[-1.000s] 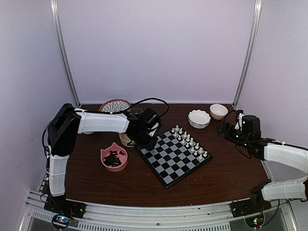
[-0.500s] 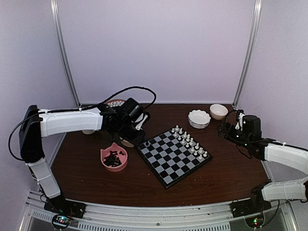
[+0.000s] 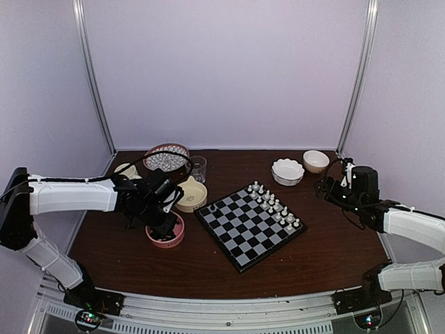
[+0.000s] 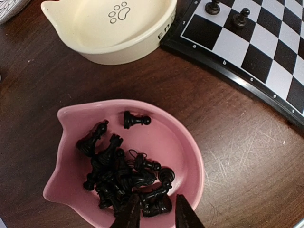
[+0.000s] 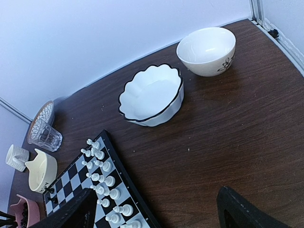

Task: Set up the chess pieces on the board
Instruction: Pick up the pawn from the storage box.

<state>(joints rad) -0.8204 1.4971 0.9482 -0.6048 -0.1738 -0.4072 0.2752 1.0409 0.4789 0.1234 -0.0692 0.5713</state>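
The board point(image 3: 245, 236) lies diagonally at mid-table. Just left of it, a pink bowl point(image 4: 192, 147) holds a heap of chess pieces point(image 4: 124, 176); two more stand at the board's left corner. My left gripper point(image 4: 156, 216) hangs narrow over the heap; I cannot tell whether it pinches one. My right gripper point(image 5: 156, 211) gapes wide, empty.

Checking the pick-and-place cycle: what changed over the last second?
The left gripper swung back from the board's left corner, leftward and toward the arm bases. It now hangs over the black chess pieces in the pink bowl, jaws slightly apart, with nothing visibly held. The uncovered corner shows two black pieces standing. The right gripper and the white pieces stayed put.
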